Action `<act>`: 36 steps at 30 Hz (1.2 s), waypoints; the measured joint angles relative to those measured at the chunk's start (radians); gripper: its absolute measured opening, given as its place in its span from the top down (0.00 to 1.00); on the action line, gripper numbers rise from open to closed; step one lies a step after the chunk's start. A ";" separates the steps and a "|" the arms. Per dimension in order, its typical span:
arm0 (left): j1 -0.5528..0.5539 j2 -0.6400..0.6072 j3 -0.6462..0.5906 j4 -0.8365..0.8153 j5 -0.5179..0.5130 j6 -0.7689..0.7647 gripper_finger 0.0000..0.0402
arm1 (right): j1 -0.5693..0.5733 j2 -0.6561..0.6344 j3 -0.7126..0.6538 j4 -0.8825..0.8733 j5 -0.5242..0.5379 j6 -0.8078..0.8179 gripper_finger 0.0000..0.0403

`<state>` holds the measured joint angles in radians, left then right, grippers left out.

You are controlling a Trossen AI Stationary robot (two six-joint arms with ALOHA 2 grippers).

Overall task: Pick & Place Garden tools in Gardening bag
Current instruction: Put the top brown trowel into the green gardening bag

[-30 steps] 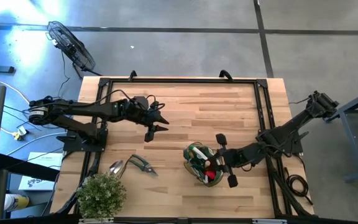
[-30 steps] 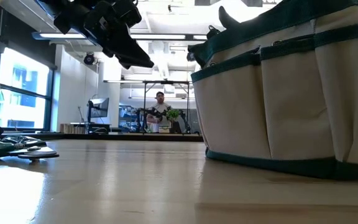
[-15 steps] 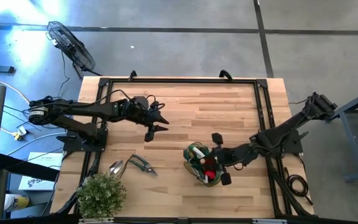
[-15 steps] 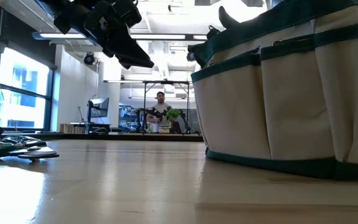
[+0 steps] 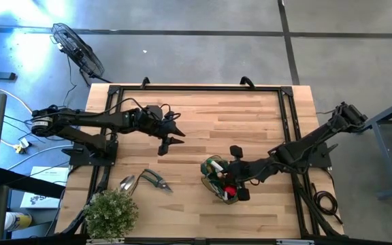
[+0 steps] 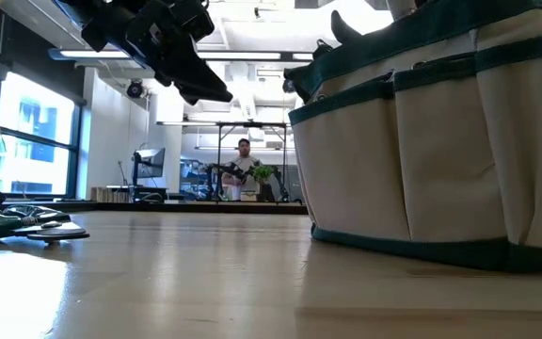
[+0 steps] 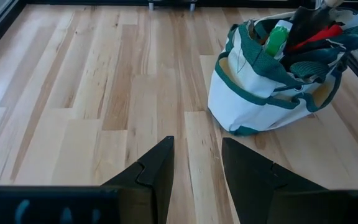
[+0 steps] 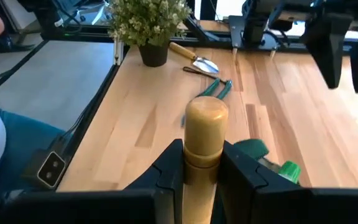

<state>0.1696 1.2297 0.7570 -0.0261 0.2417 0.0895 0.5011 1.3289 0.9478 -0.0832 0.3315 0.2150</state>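
The gardening bag [image 5: 214,178] stands upright on its base on the wooden table, right of the middle and near the front. Tools stick out of its mouth, among them a green spray bottle [image 7: 277,36] and a red piece [image 7: 316,34]. My right gripper [image 5: 237,173] hovers over the bag's right side, shut on a wooden-handled tool [image 8: 206,127]. My left gripper [image 5: 171,141] hangs open above the table's middle left, holding nothing. Pruners [image 5: 154,180] and a silver scoop [image 5: 126,182] lie flat on the table at the front left. My right gripper pinches the tool's round wooden handle [image 8: 204,155] between its two fingers [image 8: 171,167], just below the handle's rounded free end. The fingers lie across the handle and come from the table's right, slanting down. The gripper hides the tool's other end.
A bushy potted plant [image 5: 111,212] stands at the front left corner beside the pruners. A black frame [image 5: 196,88] runs around the tabletop. Bare wood lies between the left gripper and the bag. A person [image 6: 243,169] stands far off in the room.
My right gripper has gone toward the table's left and down a little with the wooden-handled tool, from beside the bag's right edge to over the bag. The bag has stayed in place.
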 joint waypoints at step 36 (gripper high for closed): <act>0.000 0.000 0.000 0.001 0.002 -0.009 0.68 | -0.020 0.001 0.000 -0.295 0.081 0.238 0.85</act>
<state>0.1696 1.2297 0.7570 -0.0250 0.2435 0.0803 0.4808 1.3300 0.9478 -0.3779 0.4129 0.4526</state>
